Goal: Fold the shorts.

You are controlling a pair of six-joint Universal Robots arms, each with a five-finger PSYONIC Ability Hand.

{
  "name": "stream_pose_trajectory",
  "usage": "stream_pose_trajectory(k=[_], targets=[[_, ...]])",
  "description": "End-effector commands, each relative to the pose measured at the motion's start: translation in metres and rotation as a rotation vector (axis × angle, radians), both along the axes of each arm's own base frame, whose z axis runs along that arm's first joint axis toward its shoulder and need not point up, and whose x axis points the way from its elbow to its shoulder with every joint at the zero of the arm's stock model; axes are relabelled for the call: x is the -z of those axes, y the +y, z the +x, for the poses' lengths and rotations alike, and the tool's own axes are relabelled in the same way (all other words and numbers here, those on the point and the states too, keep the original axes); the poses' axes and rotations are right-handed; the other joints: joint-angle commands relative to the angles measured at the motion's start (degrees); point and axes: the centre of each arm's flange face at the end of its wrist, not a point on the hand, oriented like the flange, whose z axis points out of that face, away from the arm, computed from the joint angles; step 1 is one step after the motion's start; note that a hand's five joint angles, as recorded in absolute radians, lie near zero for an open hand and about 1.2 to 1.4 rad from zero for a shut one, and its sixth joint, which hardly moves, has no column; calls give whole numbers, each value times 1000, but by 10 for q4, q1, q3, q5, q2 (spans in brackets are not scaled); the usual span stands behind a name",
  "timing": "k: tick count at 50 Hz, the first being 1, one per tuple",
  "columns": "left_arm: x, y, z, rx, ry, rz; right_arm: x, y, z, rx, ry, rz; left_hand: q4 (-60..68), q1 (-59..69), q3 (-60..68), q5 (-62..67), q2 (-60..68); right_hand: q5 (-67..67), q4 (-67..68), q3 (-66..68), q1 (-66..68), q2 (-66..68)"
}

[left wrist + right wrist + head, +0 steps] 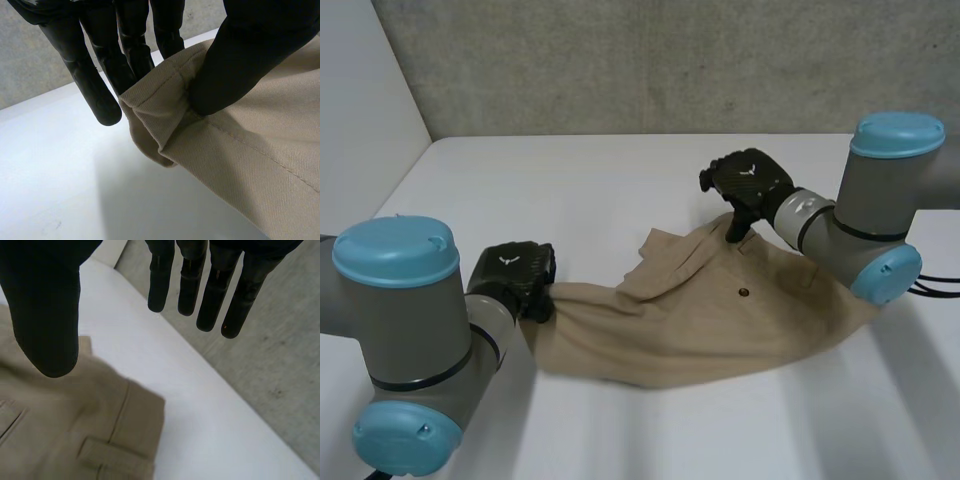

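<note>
Bench point(570, 190): white, carries the work.
Shorts point(700, 320): tan, lying crumpled across the bench middle. One leg stretches toward the left arm, probably so it can be carried over for a fold.
Left hand point(515, 272): low, thumb and fingers pinching the leg hem.
Right hand point(752, 182): released, fingers straight, poised at the waistband edge.
</note>
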Motion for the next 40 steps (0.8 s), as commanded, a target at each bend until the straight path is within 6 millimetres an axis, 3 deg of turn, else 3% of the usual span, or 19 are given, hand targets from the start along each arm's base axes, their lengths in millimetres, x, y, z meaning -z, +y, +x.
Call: stream_pose_trajectory(k=[1, 8, 12, 16, 20, 21, 23, 24, 25, 27, 28, 29, 33, 35, 37, 40], targets=[[-1, 1, 1, 0, 0, 0, 22, -3, 1, -40, 41, 42, 117, 153, 120, 143, 116, 14, 14, 14, 45, 12], [-2, 2, 1, 1, 3, -4, 38, -13, 2, -42, 85, 11, 117, 153, 120, 143, 116, 39, 39, 39, 71, 37], [-6, 0, -1, 6, 15, -22, 39, -22, 5, -32, 87, -31, 117, 153, 120, 143, 116, 495, 496, 495, 527, 494], [-19, -13, -7, 6, 34, -82, 20, -37, 8, 31, 70, -169, 117, 153, 120, 143, 116, 516, 517, 516, 548, 515], [-58, -39, -17, 3, 84, -232, -30, -55, 9, 134, -8, -397, 117, 153, 120, 143, 116, 516, 517, 516, 548, 515], [-85, -51, -20, -4, 113, -319, -65, -60, 7, 182, -61, -512, 117, 153, 120, 143, 116, 516, 517, 516, 548, 515], [-114, -63, -22, -13, 137, -416, -101, -60, 5, 219, -119, -625, 117, 153, 120, 143, 116, 516, 517, 516, 548, 515], [-129, -67, -23, -17, 152, -465, -136, -58, 2, 256, -182, -725, 117, 153, 120, 143, 116, 516, 517, 516, 548, 515], [-159, -74, -25, -25, 185, -562, -154, -55, -1, 272, -216, -771, 117, 153, 120, 143, 116, 516, 517, 516, 548, 515], [-189, -78, -26, -32, 228, -665, -185, -47, -6, 296, -273, -856, 117, 153, 120, 143, 116, 516, 517, 516, 548, 515], [-203, -79, -27, -37, 250, -715, -211, -38, -10, 303, -320, -919, 117, 153, 120, 143, 116, 516, 517, 516, 548, 515], [-231, -79, -26, -46, 307, -820, -220, -33, -11, 303, -340, -941, 117, 153, 120, 143, 116, 516, 517, 516, 548, 515], [-281, -67, -18, -71, 420, -1039, -249, -15, -19, 289, -412, -968, 117, 153, 120, 143, 116, 516, 517, 516, 548, 515], [-294, -62, -15, -75, 454, -1100, -254, -9, -21, 281, -433, -957, 117, 153, 120, 143, 116, 516, 517, 516, 548, 515], [-292, -58, -14, -75, 461, -1110, -254, -2, -24, 268, -447, -928, 117, 153, 120, 143, 116, 516, 517, 516, 548, 515], [-272, -57, -17, -62, 438, -1054, -241, 5, -24, 235, -424, -873, 117, 153, 120, 143, 116, 516, 517, 516, 548, 515]])
